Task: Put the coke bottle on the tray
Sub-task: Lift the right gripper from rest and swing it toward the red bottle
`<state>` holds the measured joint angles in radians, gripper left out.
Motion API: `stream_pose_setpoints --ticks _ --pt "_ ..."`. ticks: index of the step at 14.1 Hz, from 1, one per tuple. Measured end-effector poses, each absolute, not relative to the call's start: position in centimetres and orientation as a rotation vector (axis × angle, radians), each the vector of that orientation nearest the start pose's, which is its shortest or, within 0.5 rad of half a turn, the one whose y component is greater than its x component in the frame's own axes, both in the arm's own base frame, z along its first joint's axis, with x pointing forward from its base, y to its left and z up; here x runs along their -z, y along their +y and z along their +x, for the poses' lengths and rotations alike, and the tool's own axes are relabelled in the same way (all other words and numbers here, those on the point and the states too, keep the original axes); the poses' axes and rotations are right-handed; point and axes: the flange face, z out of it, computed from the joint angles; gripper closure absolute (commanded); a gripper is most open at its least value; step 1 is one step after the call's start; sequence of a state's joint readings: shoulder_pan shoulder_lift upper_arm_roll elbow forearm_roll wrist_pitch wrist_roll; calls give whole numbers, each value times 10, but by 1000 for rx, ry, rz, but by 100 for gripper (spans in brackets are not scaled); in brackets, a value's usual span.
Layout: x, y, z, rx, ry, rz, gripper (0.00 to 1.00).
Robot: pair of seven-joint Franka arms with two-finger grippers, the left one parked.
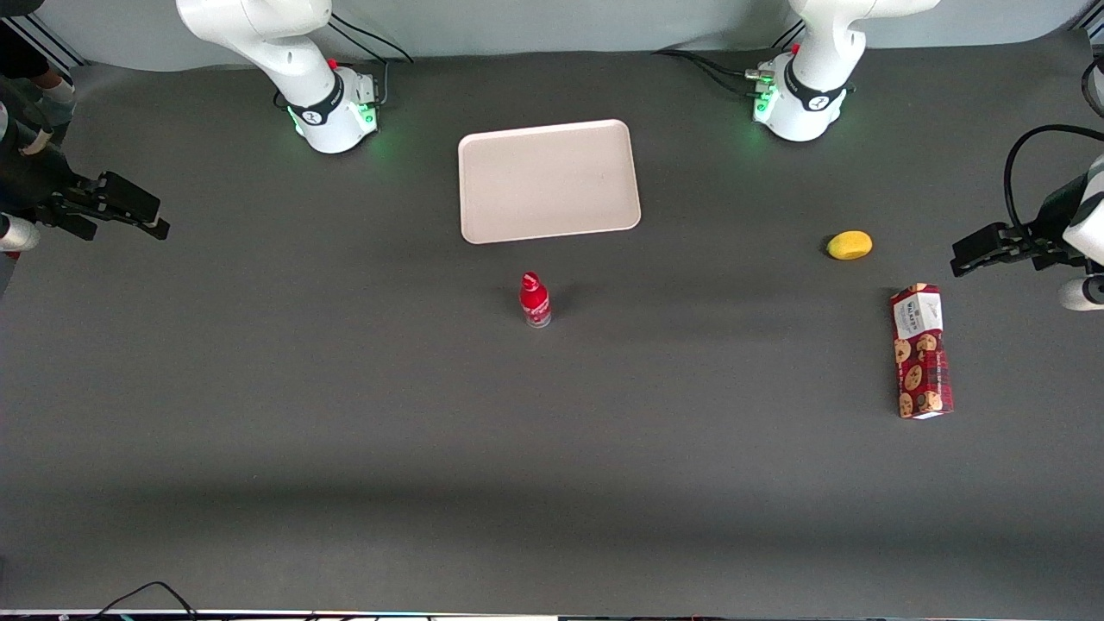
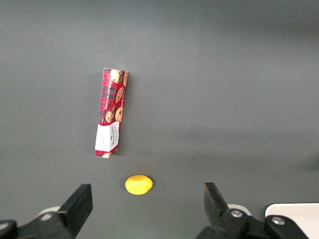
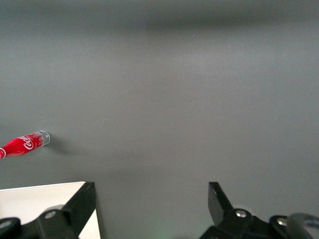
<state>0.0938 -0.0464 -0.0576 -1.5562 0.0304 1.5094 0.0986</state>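
The coke bottle (image 1: 535, 299), small with a red cap, red label and clear base, stands upright on the dark table, a little nearer the front camera than the tray (image 1: 548, 179). The tray is flat, pale pinkish-cream and holds nothing. My right gripper (image 1: 158, 221) hovers at the working arm's end of the table, far from the bottle, open and empty. In the right wrist view the bottle (image 3: 25, 143) and a corner of the tray (image 3: 40, 199) show, with the gripper (image 3: 152, 201) open wide over bare table.
A yellow lemon-like object (image 1: 849, 245) and a red cookie box (image 1: 921, 351) lie toward the parked arm's end of the table; both show in the left wrist view, box (image 2: 111, 113) and yellow object (image 2: 138, 184). Two arm bases (image 1: 332, 108) stand beside the tray.
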Motion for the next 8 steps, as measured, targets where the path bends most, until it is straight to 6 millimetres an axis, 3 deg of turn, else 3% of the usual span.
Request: stream_pose_setpoints --ticks 8 --pt "-650 25 532 -22 52 -3124 0"
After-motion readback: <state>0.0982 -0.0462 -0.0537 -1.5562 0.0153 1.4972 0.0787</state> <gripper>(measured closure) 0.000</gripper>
